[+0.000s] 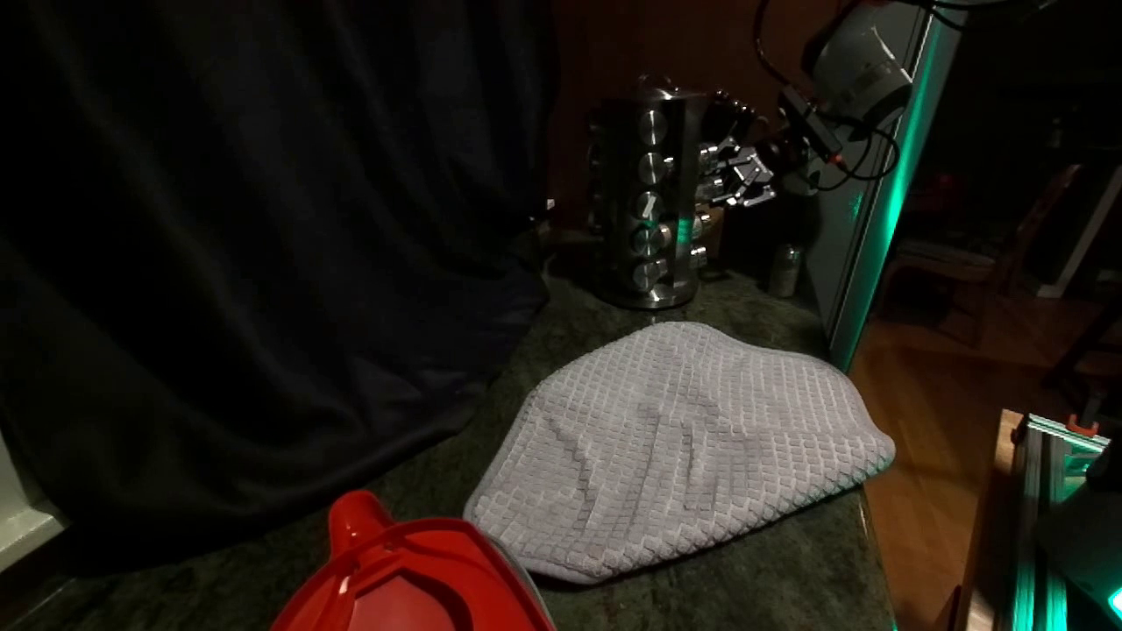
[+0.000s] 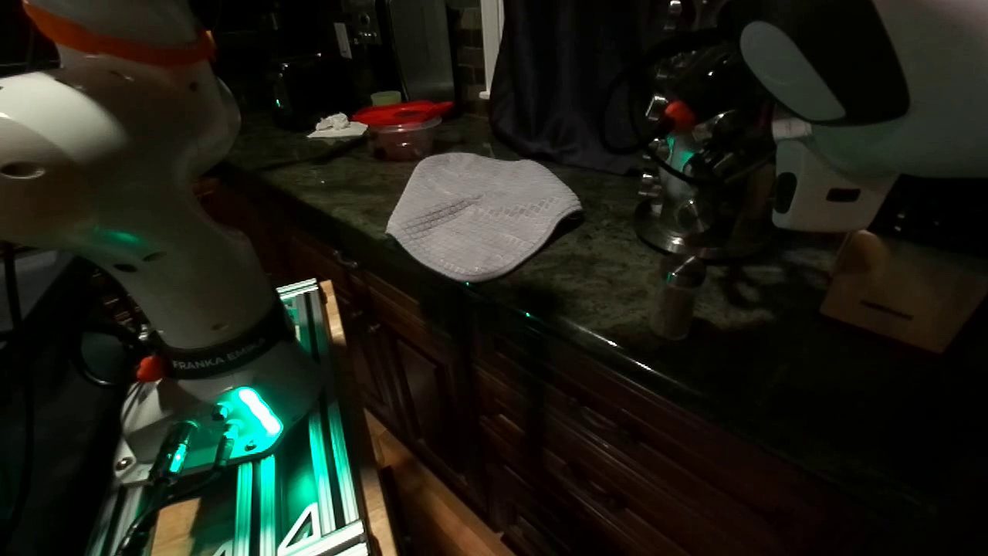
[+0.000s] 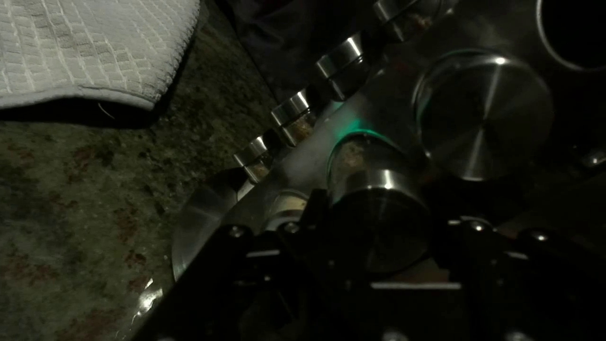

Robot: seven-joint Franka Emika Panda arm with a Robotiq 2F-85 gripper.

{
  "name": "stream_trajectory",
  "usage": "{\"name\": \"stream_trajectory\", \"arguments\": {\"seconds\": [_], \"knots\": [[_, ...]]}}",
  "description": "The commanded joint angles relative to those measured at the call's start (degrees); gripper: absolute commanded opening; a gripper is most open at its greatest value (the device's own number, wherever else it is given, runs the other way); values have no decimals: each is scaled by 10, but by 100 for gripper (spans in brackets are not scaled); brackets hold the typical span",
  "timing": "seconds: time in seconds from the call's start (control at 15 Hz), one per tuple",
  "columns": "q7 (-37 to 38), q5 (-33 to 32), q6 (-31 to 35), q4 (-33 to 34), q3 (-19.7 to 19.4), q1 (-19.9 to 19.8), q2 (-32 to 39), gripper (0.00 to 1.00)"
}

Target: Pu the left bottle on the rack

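Note:
The dark shiny rack of small jars stands upright on the counter in both exterior views (image 1: 659,296) (image 2: 662,233); its wall fills the middle of the wrist view (image 3: 307,158). My gripper (image 1: 720,171) is at the rack's side, one finger on each side of a metal-lidded glass jar in the wrist view (image 3: 374,182). The fingers (image 3: 378,222) appear to touch it. The jar's far end is at a rack opening, with its lid end sticking out; how deep it sits is hidden. Another bottle stands upright on the counter beside the rack (image 1: 785,272) (image 2: 676,300).
A grey cloth mound (image 1: 684,438) lies on the counter in front of the rack. A red-lidded container (image 1: 438,561) is at the near end. A black curtain (image 1: 263,263) hangs alongside. A wooden block (image 2: 899,289) stands past the rack. The counter's edge (image 2: 610,340) is near the bottle.

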Motion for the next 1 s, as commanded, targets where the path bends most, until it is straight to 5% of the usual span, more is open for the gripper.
{"name": "stream_trajectory", "arguments": {"seconds": [0.0, 0.93], "knots": [[-3, -1, -25, 25, 3, 0, 3, 27], [11, 0, -7, 31, 9, 4, 28, 27]]}}
